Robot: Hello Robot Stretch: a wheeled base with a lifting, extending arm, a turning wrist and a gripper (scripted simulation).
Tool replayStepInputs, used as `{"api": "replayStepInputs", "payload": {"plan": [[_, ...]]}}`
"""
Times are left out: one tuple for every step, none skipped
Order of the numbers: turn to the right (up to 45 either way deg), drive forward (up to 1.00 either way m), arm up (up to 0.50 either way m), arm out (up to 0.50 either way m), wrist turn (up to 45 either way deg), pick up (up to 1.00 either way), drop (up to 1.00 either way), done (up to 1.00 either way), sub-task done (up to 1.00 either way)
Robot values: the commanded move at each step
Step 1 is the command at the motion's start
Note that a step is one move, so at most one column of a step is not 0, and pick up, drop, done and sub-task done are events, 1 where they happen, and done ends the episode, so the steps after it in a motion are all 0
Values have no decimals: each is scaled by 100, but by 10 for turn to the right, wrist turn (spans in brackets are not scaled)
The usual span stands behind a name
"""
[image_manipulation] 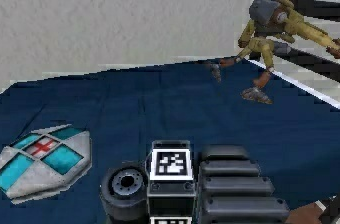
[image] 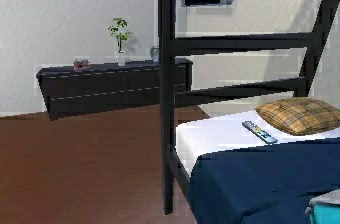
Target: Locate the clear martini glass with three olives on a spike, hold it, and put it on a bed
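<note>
Where the arm (image_manipulation: 233,185) entered at the bottom edge of the arm side view, the gripper (image_manipulation: 128,188) sat at lower centre, left of a white marker square (image_manipulation: 173,165), with a navy blanket (image_manipulation: 168,100) behind it. Its fingers could not be made out, so whether it held anything could not be told. A teal and white shield-shaped item (image_manipulation: 43,160) lay on the blanket at lower left, and a jointed brown figure (image_manipulation: 268,50) at upper right. In the forward view, the bed (image: 214,138) occupied the lower right, bearing a plaid pillow (image: 303,115) and a remote control (image: 260,132). A dark dresser (image: 108,85) with a potted plant (image: 121,38) stood at upper left. The position of the martini glass could not be determined.
</note>
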Motion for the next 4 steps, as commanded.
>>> {"api": "replayStepInputs", "payload": {"plan": [[0,0,0,48,0,0,0,0,0],[0,0,0,0,450,0,0,0,0],[0,0,0,0,450,0,0,0,0],[0,0,0,0,150,0,0,0,0]]}}
